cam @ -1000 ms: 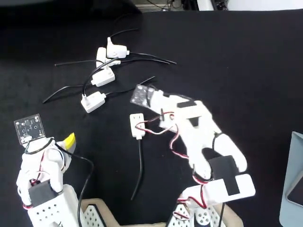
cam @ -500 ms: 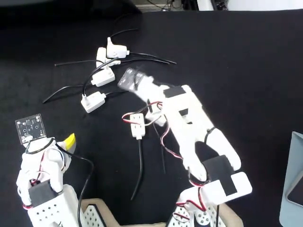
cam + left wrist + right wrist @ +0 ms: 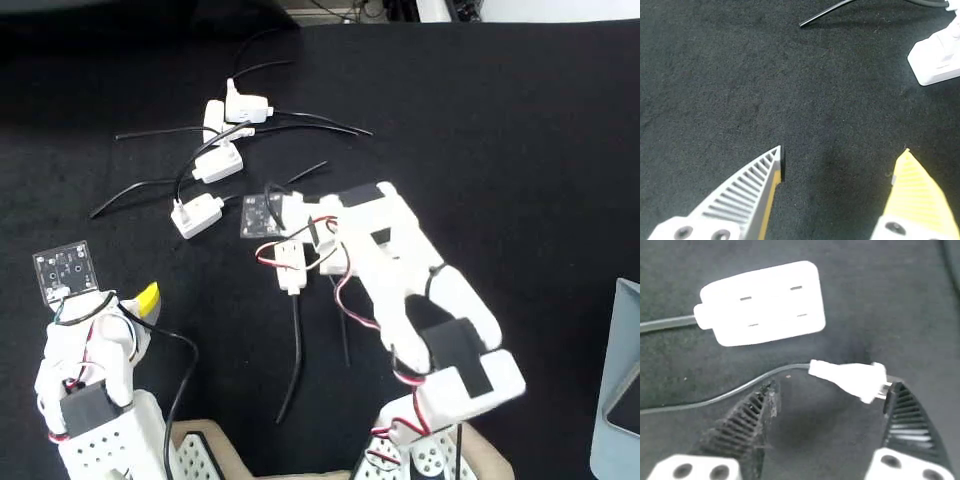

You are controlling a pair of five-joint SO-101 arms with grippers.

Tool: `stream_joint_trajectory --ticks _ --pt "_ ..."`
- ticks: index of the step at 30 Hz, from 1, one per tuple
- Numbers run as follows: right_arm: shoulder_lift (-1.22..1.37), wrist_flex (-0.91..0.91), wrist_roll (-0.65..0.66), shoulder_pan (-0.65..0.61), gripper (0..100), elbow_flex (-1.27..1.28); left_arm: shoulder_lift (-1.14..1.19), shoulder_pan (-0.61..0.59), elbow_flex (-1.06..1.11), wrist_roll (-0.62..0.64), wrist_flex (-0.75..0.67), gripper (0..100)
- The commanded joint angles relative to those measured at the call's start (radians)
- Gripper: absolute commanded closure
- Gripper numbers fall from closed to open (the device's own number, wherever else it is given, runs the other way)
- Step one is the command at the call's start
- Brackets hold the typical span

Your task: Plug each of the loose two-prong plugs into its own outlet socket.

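A white outlet block with two pairs of slots lies on the black cloth just beyond my right gripper. The gripper is open, and a white two-prong plug lies between its fingers with its prong end against the black fingertip. In the high view the right arm bends over the outlet block. Several white outlet blocks with plugs in them lie farther back on the left. My left gripper stands open over bare cloth at the front left, with one white outlet block ahead of it.
Thin black cords trail from the plugs across the back of the table. The outlet's black cord runs toward the front edge. A grey-blue object stands at the right edge.
The right arm's wrist swung left, then moved toward the outlet block. The left arm has kept still.
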Motion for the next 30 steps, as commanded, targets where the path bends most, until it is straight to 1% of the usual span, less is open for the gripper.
stream_joint_trajectory --ticks 1,7,12,13,15,18,20,22,26,30 --pt "0.081 0.006 0.041 0.003 66.9 -0.058 -0.008 -0.002 -0.002 -0.009 -0.018 65" --pt "0.217 -0.005 0.041 0.04 67.2 -0.219 -0.008 -0.002 -0.002 -0.009 -0.018 65" --pt "0.275 -0.006 0.041 0.046 67.5 -0.248 -0.008 -0.002 -0.002 -0.009 -0.017 65" --pt "0.275 -0.005 0.041 0.046 69.0 -0.248 -0.008 -0.002 -0.002 -0.011 -0.017 65" --pt "0.269 0.0 0.041 0.048 75.5 -0.248 -0.008 -0.002 -0.002 -0.011 -0.017 65" --pt "0.252 0.011 0.041 0.044 88.2 -0.242 -0.008 -0.002 -0.002 -0.011 -0.017 65" --pt "0.237 0.063 0.034 0.044 95.1 -0.246 -0.008 -0.002 -0.002 -0.011 -0.017 65" --pt "0.217 0.117 -0.037 0.044 98.8 -0.251 -0.008 -0.002 -0.002 -0.011 -0.017 65" --pt "0.163 0.229 -0.227 0.043 98.6 -0.251 -0.008 -0.002 -0.002 -0.011 -0.017 65" --pt "0.13 0.354 -0.313 0.046 98.6 -0.251 -0.008 -0.002 -0.001 -0.011 -0.017 65"
